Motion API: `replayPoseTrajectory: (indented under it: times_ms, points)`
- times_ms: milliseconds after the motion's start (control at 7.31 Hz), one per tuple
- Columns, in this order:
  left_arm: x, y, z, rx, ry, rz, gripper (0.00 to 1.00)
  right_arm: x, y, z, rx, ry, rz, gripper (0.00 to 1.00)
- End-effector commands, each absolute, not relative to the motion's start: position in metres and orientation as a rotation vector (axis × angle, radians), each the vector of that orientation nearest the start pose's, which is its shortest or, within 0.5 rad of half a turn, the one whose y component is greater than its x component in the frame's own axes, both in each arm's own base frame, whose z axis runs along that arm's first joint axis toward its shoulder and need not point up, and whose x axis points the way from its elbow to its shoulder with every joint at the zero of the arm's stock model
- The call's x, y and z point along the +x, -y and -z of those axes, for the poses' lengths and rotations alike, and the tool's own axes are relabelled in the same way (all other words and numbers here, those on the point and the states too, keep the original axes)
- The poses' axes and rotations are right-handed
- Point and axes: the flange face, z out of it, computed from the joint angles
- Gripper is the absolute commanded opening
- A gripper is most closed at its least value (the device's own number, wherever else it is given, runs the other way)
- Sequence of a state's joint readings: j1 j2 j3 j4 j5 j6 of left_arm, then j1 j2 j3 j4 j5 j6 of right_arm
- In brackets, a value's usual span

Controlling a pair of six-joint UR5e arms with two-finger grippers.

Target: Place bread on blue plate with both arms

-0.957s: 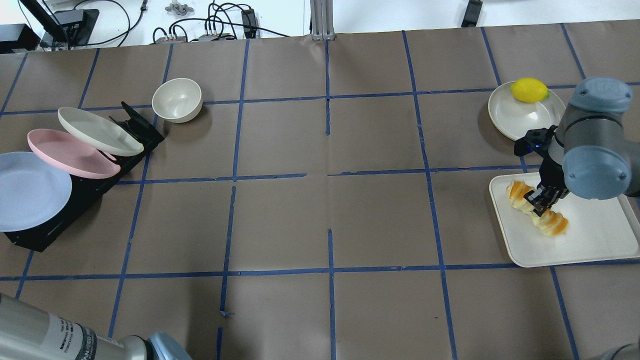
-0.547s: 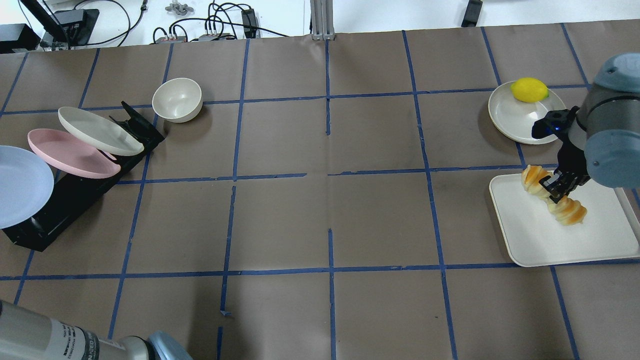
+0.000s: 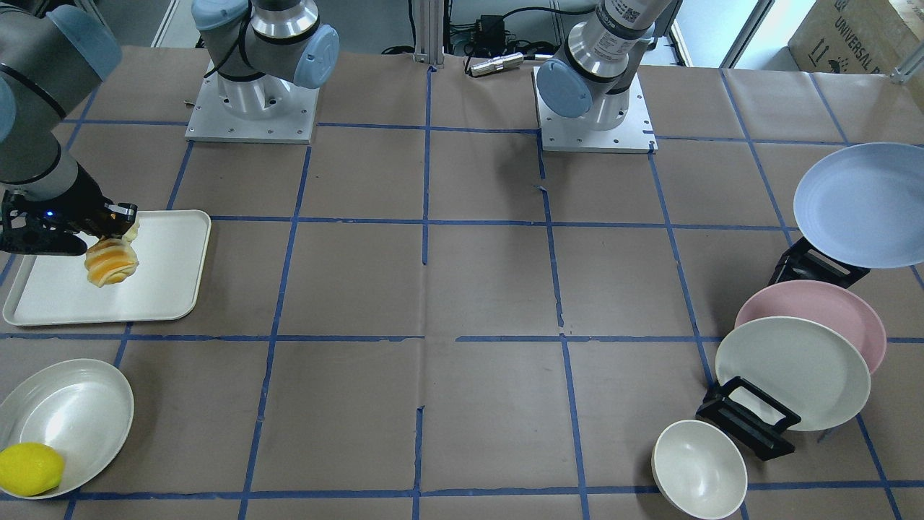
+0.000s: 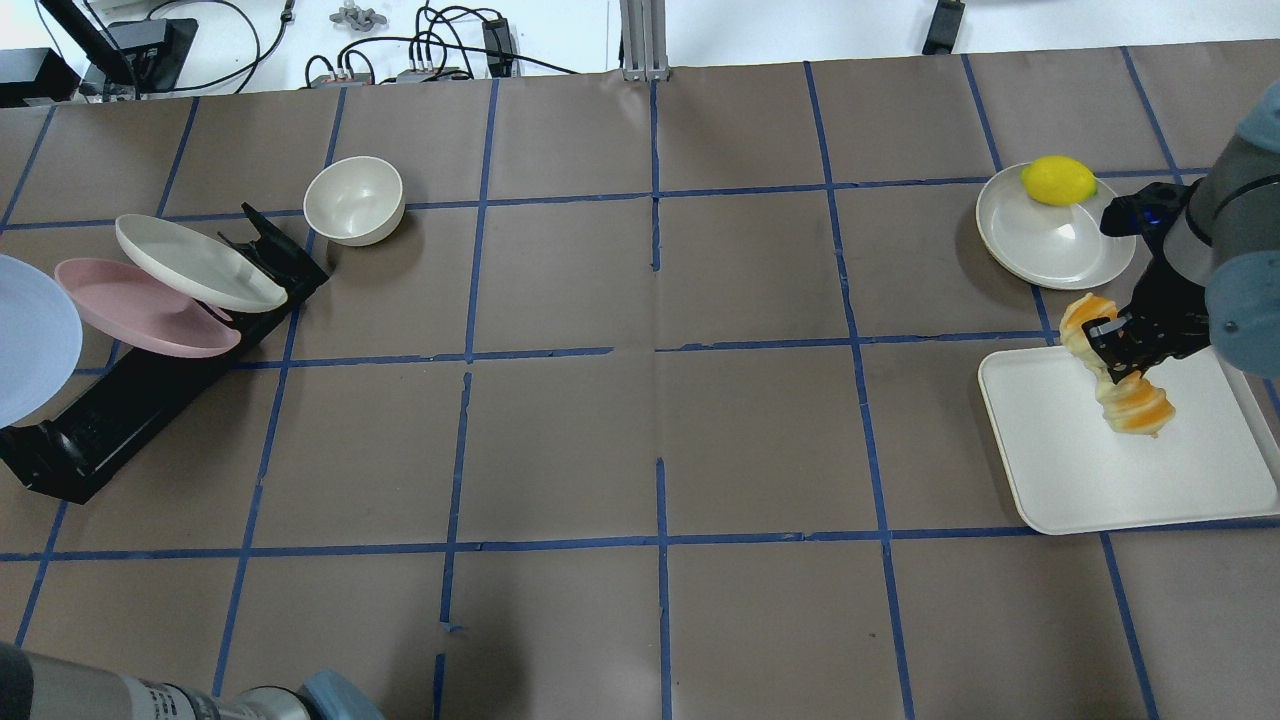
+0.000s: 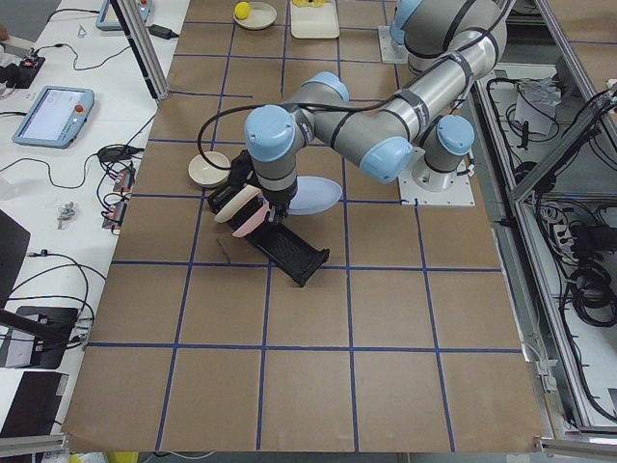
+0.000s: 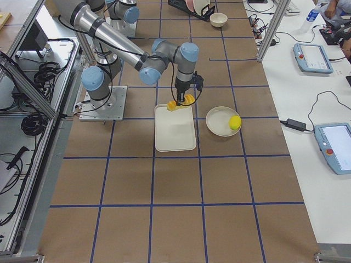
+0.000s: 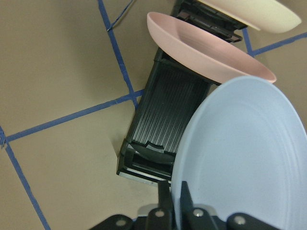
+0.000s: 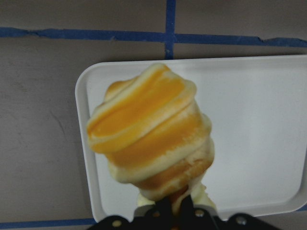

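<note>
The bread (image 4: 1132, 406), a twisted orange and cream loaf, hangs in my right gripper (image 4: 1113, 352), which is shut on its middle. It is held clear above the white tray (image 4: 1180, 480). It also shows in the front view (image 3: 110, 261) and fills the right wrist view (image 8: 148, 134). The blue plate (image 4: 28, 340) is lifted off the black rack (image 4: 130, 410) at the table's left edge. My left gripper (image 7: 180, 211) is shut on its rim, and the plate (image 7: 240, 153) stands tilted above the rack. The plate also shows in the front view (image 3: 863, 202).
A pink plate (image 4: 140, 310) and a cream plate (image 4: 195, 262) lean in the rack. A cream bowl (image 4: 354, 200) stands beside it. A lemon (image 4: 1058, 180) lies on a white plate (image 4: 1050, 250) behind the tray. The brown table has blue tape lines.
The right gripper has lifted the bread off the tray and carried it up and toward the far side. The blue plate has been lifted up out of the rack, and is now further out of the overhead view.
</note>
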State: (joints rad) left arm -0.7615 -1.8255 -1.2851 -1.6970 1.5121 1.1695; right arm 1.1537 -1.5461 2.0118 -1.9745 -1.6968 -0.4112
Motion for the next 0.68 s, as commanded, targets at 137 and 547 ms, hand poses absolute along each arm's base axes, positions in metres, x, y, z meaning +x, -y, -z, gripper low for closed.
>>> replayPoseTrajectory:
  times_ms: [137,547]
  points:
    - [0.22,0.532,-0.501,0.713,-3.163,-0.003,0.05,-0.049,0.443,-0.352,0.22,-3.12,-0.172,0.12]
    - [0.069,0.563,-0.455,0.731,-3.233,-0.138,0.05,-0.006,0.461,-0.414,0.323,-3.099,-0.204,0.13]
